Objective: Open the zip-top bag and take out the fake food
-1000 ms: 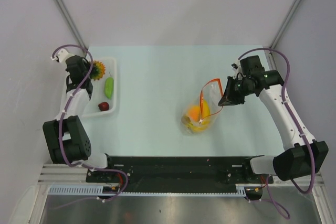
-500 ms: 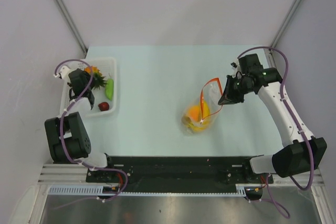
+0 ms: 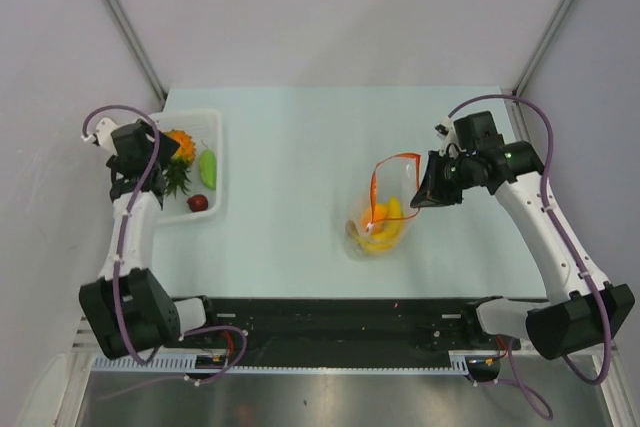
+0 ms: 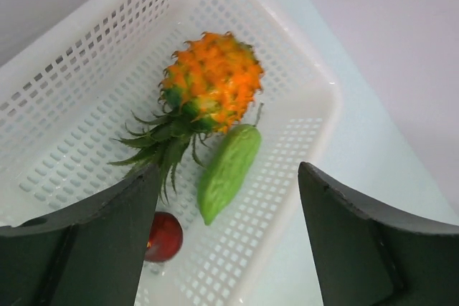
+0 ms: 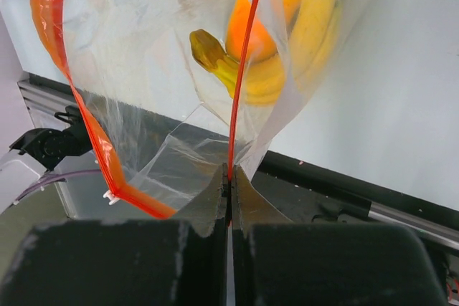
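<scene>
Light was bright, even, overhead; faint soft shadows lay on the table [image 3: 290,167]. Top view was sharp. Up close the right gripper's fingers [image 5: 107,263] were blurred, zip-top bag [image 5: 143,48] hazy with sheen. The left gripper's fingers [image 4: 86,249] looked soft, basket [image 4: 64,84] crisp.

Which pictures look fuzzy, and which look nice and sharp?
Left wrist view: the pineapple and the holes of the basket are sharp. Right wrist view: the bananas look smeared through the shiny bag, and the right fingers are fuzzy up close. Top view: evenly lit, with only faint shadows.
</scene>
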